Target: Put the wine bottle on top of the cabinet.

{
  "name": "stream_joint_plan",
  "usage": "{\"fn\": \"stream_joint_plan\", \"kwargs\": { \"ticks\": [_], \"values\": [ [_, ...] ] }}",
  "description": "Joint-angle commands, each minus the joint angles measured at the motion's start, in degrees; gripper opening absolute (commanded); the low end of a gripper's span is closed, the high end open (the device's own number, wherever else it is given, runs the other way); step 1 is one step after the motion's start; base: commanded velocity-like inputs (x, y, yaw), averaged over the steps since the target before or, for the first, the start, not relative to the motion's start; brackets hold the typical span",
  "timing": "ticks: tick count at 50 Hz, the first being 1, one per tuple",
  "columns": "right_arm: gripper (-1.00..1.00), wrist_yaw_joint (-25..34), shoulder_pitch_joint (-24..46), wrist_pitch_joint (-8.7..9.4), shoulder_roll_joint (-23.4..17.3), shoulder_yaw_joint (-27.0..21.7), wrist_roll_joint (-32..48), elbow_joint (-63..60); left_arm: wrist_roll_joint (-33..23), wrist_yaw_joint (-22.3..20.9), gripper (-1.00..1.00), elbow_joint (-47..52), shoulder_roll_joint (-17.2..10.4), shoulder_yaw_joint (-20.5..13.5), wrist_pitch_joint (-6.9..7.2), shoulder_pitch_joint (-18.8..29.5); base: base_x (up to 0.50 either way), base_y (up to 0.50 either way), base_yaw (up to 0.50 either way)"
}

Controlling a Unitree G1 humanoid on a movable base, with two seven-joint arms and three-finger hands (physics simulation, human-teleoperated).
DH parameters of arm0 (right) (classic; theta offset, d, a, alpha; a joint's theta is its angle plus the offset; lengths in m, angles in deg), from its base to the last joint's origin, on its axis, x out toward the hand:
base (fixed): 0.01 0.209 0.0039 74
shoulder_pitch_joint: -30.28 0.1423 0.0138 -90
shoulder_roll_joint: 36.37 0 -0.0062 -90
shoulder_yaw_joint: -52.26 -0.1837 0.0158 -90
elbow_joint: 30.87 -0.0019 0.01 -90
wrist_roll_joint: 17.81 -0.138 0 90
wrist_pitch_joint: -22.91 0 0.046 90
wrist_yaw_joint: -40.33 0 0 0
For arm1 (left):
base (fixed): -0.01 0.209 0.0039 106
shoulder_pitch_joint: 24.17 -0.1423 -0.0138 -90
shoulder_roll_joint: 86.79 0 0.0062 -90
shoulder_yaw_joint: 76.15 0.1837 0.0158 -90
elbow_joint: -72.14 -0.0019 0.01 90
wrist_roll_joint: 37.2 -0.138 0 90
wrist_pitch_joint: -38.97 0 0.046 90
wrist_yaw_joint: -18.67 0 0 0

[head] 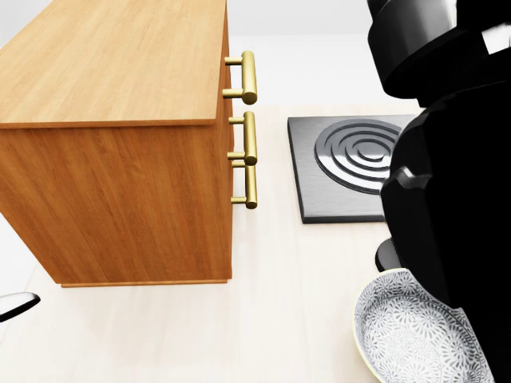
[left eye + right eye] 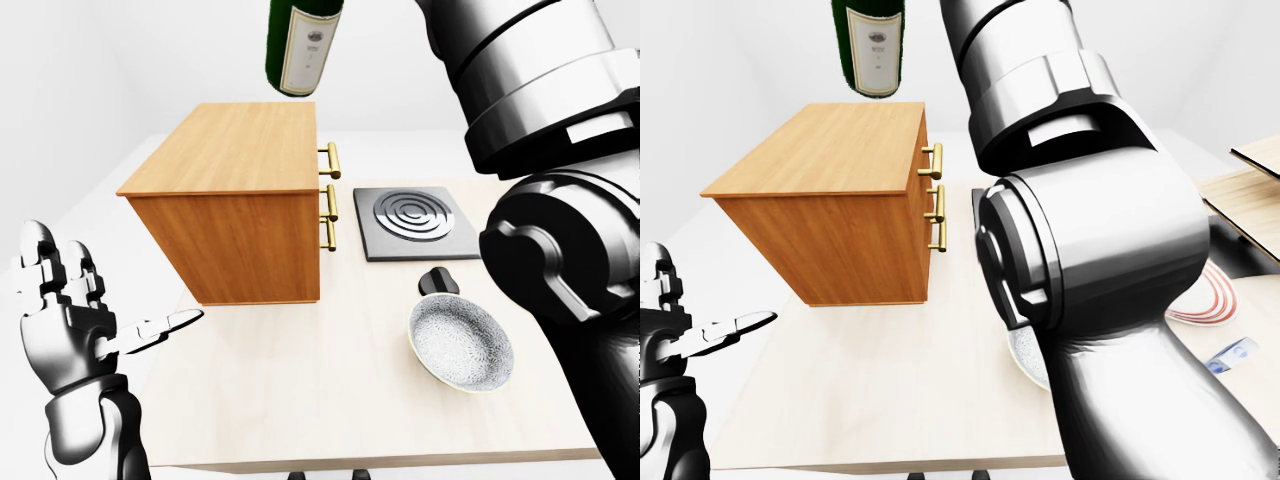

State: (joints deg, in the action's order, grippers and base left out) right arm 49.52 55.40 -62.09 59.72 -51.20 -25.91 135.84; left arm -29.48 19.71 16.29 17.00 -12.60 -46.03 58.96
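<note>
Above cabinet (image 2: 240, 150) hangs wine bottle (image 2: 300, 45); left hand (image 2: 75, 320) spread, well below.

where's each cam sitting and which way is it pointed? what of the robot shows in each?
Left-eye view: on the head, looking down over the table; wine bottle above the cabinet; left hand open, right arm at right.
Right-eye view: same pair, offset; right arm fills the middle.
Head view: steeper, closer on the cabinet, stove plate and bowl; black right arm at right.
All three share the cabinet.

The wine bottle (image 2: 300, 45) label's print is too small to read.
</note>
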Motion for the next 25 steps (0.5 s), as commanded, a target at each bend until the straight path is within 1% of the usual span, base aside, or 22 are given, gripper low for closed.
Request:
{"fn": "stream_joint_plan", "kwargs": {
  "ticks": [1, 25],
  "values": [
    [-0.9, -3.28, -0.76, 0.0, 0.69, -0.45, -0.62, -1.13, -0.05, -0.01, 1.0, -0.24, -0.04, 0.0, 0.0, 0.02, 0.0, 0.0, 0.0],
    [-0.9, -1.19, -2.94, 0.0, 2.35, 0.57, 1.02, -1.2, 0.13, -0.13, 1.0, 0.04, 0.0, -0.45, 0.0, -0.05, 0.0, 0.0, 0.0]
  ]
}}
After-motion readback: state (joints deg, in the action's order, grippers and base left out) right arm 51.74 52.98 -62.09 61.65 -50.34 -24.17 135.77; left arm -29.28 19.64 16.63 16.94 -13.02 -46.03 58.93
